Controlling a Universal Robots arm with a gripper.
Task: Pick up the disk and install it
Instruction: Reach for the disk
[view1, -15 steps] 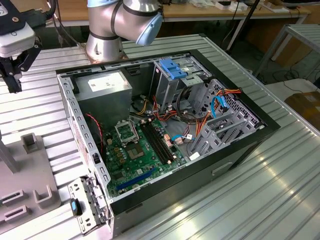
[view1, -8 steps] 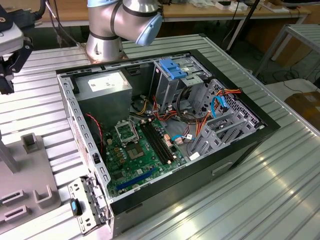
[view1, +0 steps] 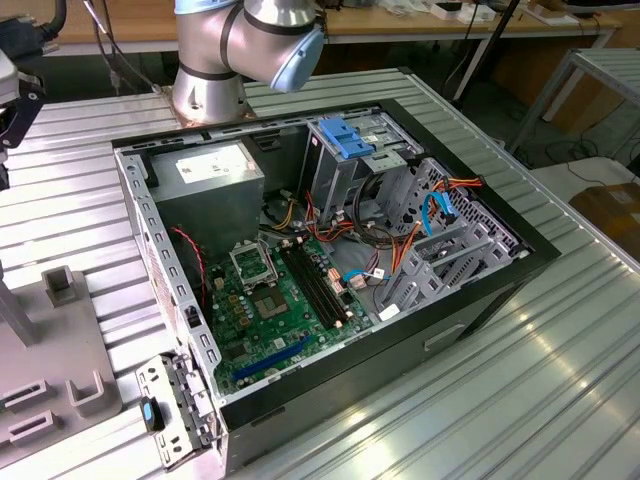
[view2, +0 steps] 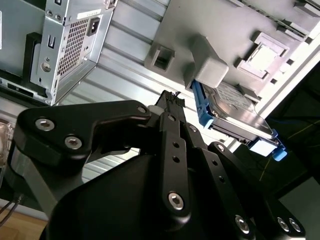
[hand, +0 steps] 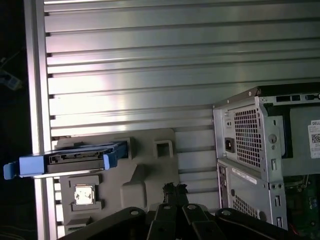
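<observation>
The disk (view2: 235, 112), a flat dark drive framed by bright blue rails, stands on its edge in a slot of a grey fixture plate (view2: 190, 30). In the first wrist view the disk (hand: 75, 160) shows edge-on with its blue rails, beside the plate (hand: 145, 170). My gripper (view2: 172, 99) hangs over the ribbed table between the plate and the computer case, apart from the disk. Its black fingers meet at the tips with nothing between them, and the gripper (hand: 175, 190) looks the same in the first wrist view.
The open computer case (view1: 330, 260) lies on the ribbed metal table (view1: 560, 380), with a tall metal drive cage (view1: 350, 165) and orange and blue cables inside. The case's rear panel (hand: 250, 145) is close beside the gripper. The arm's base (view1: 240, 50) stands behind the case.
</observation>
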